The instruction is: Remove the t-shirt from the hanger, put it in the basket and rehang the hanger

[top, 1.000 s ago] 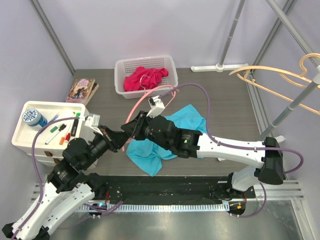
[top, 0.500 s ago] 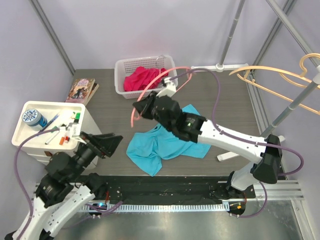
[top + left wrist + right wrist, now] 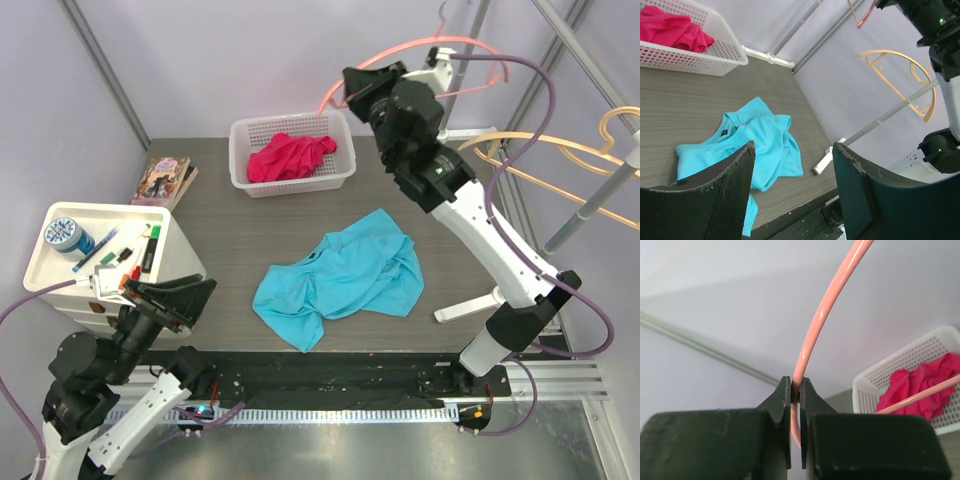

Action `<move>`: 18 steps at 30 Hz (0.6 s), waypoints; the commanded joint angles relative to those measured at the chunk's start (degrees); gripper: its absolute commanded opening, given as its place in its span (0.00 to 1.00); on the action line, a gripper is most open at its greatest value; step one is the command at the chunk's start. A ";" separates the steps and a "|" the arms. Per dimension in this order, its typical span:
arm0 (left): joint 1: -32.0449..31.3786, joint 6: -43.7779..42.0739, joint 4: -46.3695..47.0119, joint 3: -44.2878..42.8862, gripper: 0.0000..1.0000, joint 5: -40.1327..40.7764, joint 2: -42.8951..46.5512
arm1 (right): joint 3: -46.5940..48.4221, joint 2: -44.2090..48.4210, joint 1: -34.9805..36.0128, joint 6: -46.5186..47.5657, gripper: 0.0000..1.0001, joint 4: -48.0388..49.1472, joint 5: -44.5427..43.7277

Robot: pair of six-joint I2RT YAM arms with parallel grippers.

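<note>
While right tool point(image 3: 795, 385) pinches hanger point(image 3: 826, 312), t-shirt point(image 3: 345, 275) lies apart.

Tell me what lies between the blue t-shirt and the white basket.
Nothing but bare table separates the t-shirt from the basket. The top view shows this plainly.

Lilac walls point(image 3: 250, 50), dark wood-grain table point(image 3: 220, 220), white drawer unit point(image 3: 50, 290)

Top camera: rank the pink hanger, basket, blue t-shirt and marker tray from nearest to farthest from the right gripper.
1. The pink hanger: clamped in the right gripper, raised at the back.
2. The basket: at the back, below and left of that gripper.
3. The blue t-shirt: in the middle, lying loose.
4. The marker tray: far left, toward the near edge.
</note>
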State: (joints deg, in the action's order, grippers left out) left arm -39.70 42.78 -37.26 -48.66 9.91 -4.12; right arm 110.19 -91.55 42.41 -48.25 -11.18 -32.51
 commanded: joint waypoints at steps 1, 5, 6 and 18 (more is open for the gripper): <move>-0.11 0.54 -1.42 -2.05 0.63 -0.51 -1.33 | 5.03 -0.48 -5.74 -2.18 0.01 -1.38 -2.12; -0.11 1.33 -2.29 -2.31 0.63 -0.95 -1.42 | 2.67 1.72 -12.08 -6.32 0.01 -1.65 -0.01; -0.11 1.60 -2.38 -2.31 0.63 -1.03 -1.42 | 2.14 2.68 -13.31 -7.11 0.01 -1.74 0.25; -0.11 2.57 -0.46 0.06 0.63 -2.00 -2.56 | -3.75 8.66 -26.23 -10.10 0.01 -3.32 5.35</move>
State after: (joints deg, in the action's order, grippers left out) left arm -39.70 44.88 -39.38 -49.50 9.04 -4.80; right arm 107.37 -88.29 18.76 -56.99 -16.38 -28.95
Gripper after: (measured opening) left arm 0.631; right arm 0.070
